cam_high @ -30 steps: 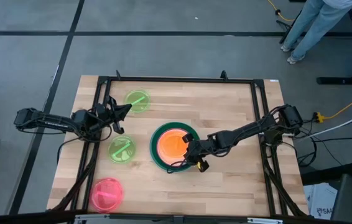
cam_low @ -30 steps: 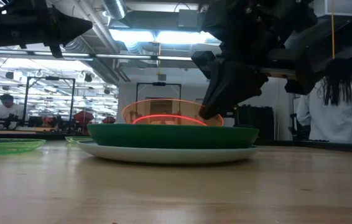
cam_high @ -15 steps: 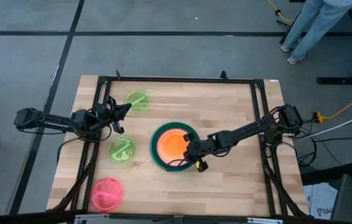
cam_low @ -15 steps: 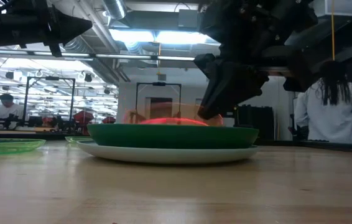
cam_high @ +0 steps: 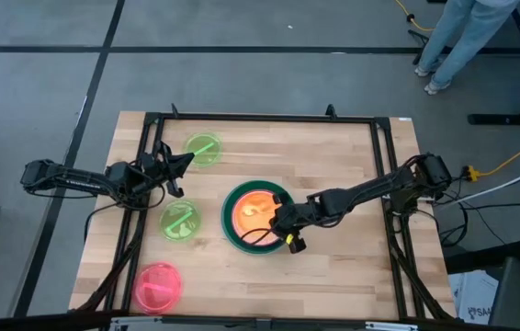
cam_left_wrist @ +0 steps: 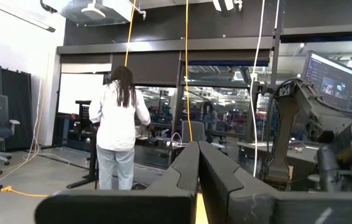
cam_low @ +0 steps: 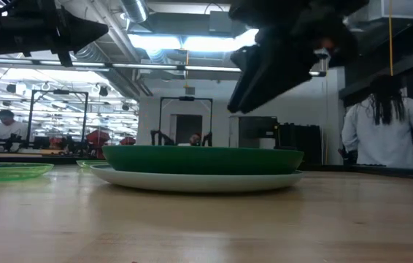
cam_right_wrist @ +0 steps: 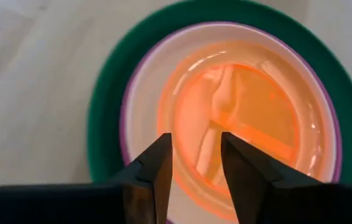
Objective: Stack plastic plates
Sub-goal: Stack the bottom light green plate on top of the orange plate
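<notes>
A stack of plastic plates stands mid-table: an orange plate (cam_high: 255,210) (cam_right_wrist: 244,118) lies inside a cream plate with a purple rim (cam_right_wrist: 140,93), which sits in a dark green plate (cam_high: 227,221) (cam_low: 203,159) on a pale plate (cam_low: 199,180). My right gripper (cam_high: 276,221) (cam_right_wrist: 194,140) hangs open just above the orange plate's rim, on the stack's right side, with nothing between its fingers. My left gripper (cam_high: 189,159) (cam_left_wrist: 198,149) is shut and hovers at the table's left, between two lime green plates.
Two small lime green plates (cam_high: 203,149) (cam_high: 180,222) and a pink plate (cam_high: 157,286) lie on the table's left half. A black frame (cam_high: 260,118) runs along the table's edges. People stand in the room beyond the table.
My right gripper has opened and let go of the orange plate, then risen a little. The orange plate, held tilted above the green plate's rim a second ago, has dropped flat into the stack and sits below that rim in the low view.
</notes>
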Motion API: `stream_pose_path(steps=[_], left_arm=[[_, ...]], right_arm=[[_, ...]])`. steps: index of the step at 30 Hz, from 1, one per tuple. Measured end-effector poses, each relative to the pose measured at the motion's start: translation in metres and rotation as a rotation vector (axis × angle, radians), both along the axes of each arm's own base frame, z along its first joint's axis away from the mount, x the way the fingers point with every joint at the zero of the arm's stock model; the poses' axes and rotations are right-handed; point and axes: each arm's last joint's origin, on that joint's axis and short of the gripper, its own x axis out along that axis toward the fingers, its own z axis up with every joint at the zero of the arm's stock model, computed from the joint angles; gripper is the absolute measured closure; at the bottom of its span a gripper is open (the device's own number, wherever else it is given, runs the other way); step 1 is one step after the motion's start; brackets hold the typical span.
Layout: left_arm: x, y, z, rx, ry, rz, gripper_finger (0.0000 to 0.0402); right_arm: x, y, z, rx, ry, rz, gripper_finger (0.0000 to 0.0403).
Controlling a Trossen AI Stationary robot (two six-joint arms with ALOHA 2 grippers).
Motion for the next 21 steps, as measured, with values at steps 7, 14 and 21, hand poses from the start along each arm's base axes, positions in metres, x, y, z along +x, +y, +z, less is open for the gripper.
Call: stream_pose_path(steps=[7,14,21], left_arm=[[0.001,0.0,-0.003,0.009,0.045,0.023,0.0392],[0.004,0.0,-0.004,0.01,0.074,0.025,0.0324],[0.013,0.0,-0.001,-0.01,0.146,0.022,0.0253]], right_arm=[[-0.011,0.0,0.015,0.093,-0.002,0.04,0.0272],[-0.025,-0.004,0.012,0.113,0.006,0.019,0.0272],[-0.039,-0.008,0.01,0.139,-0.048,0.011,0.0272]])
